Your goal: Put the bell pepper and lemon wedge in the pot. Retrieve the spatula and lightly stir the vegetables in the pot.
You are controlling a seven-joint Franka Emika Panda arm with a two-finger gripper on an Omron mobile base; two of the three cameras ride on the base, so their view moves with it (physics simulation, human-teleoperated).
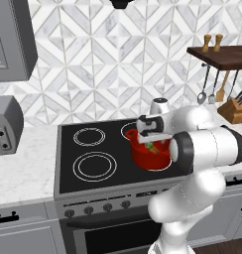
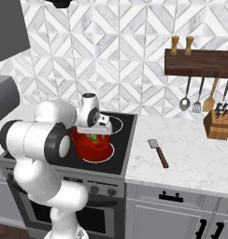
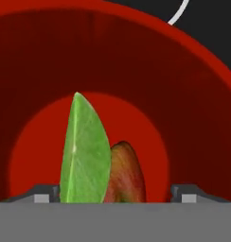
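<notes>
The red pot (image 1: pixel 151 155) sits on the front right burner of the stove (image 1: pixel 68 144), and the end effector (image 3: pixel 115 191) hangs just above its mouth. Its fingers (image 3: pixel 44 194) are spread wide apart, gripping nothing. Inside the pot a green lemon wedge (image 3: pixel 84 151) leans against the reddish bell pepper (image 3: pixel 129 172), while the spatula (image 2: pixel 158 152) lies on the desk (image 2: pixel 190 154) right of the stove.

A green wedge (image 3: pixel 84 151) stood upright inside the red pot (image 3: pixel 193 99), touching a reddish pepper (image 3: pixel 127 172) beside it.
</notes>
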